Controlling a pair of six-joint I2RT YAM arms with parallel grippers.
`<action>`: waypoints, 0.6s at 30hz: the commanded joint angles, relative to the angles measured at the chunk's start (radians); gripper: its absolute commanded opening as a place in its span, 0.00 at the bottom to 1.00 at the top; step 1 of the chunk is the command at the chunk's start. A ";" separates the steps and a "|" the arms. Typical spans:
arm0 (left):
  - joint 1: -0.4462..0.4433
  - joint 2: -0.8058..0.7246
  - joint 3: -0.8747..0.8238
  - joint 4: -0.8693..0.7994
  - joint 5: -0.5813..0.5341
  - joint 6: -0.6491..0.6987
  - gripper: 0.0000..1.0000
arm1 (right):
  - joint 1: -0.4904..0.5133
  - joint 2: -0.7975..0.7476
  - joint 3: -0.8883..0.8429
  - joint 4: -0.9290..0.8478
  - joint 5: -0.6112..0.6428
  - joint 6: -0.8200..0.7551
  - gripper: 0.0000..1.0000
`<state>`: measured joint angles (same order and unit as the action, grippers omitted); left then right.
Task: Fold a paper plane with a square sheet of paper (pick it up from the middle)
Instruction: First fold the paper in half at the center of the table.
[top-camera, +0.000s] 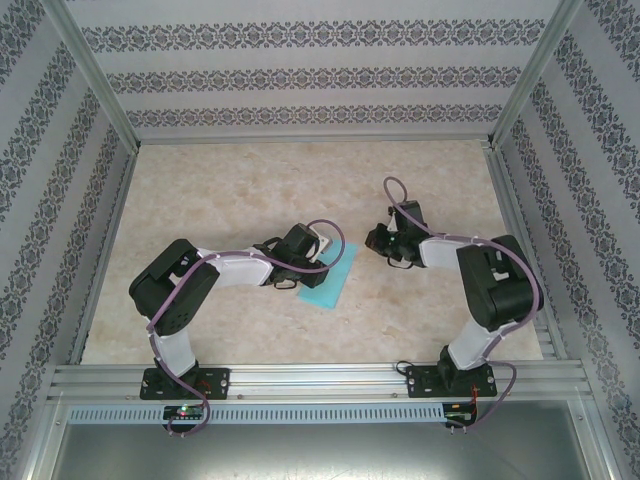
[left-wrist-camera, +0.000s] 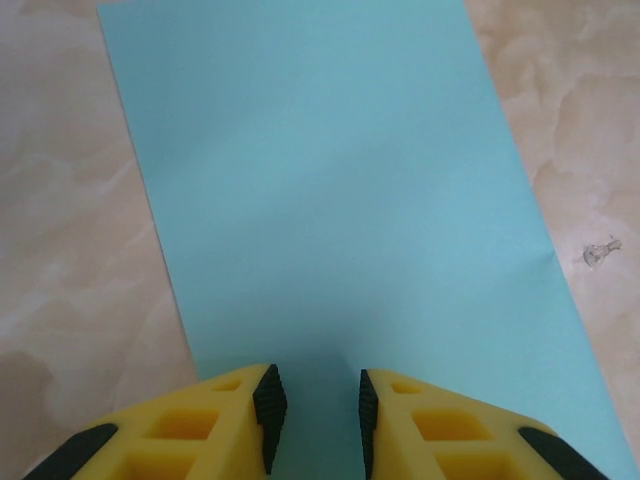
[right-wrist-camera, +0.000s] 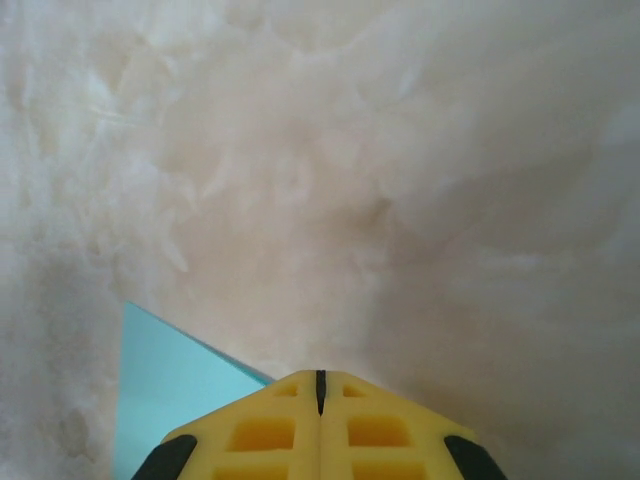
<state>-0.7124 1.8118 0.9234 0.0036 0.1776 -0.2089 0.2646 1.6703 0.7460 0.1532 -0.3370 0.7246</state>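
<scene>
One paper sheet (left-wrist-camera: 330, 180) lies flat — left fingers (left-wrist-camera: 268, 405) parted above.

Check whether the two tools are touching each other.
Apart. The top view shows a strip of bare table between the left tool and the right tool.

Left wrist view: the square sheet of paper (left-wrist-camera: 340, 200) was cut off at the lower edge. Right of it, a small clear speck (left-wrist-camera: 601, 252) was too small to identify.
</scene>
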 joint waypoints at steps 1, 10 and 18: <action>0.007 0.067 -0.052 -0.262 -0.048 -0.011 0.33 | 0.031 -0.099 0.002 -0.057 0.018 -0.040 0.03; 0.007 0.059 -0.044 -0.243 -0.012 -0.038 0.33 | 0.162 0.000 0.040 0.013 -0.056 0.007 0.04; 0.007 0.031 -0.063 -0.238 -0.008 -0.053 0.33 | 0.135 0.128 0.105 -0.007 -0.043 -0.043 0.04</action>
<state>-0.7120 1.8088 0.9260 -0.0029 0.1825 -0.2325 0.4221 1.7672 0.8223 0.1459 -0.3794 0.7177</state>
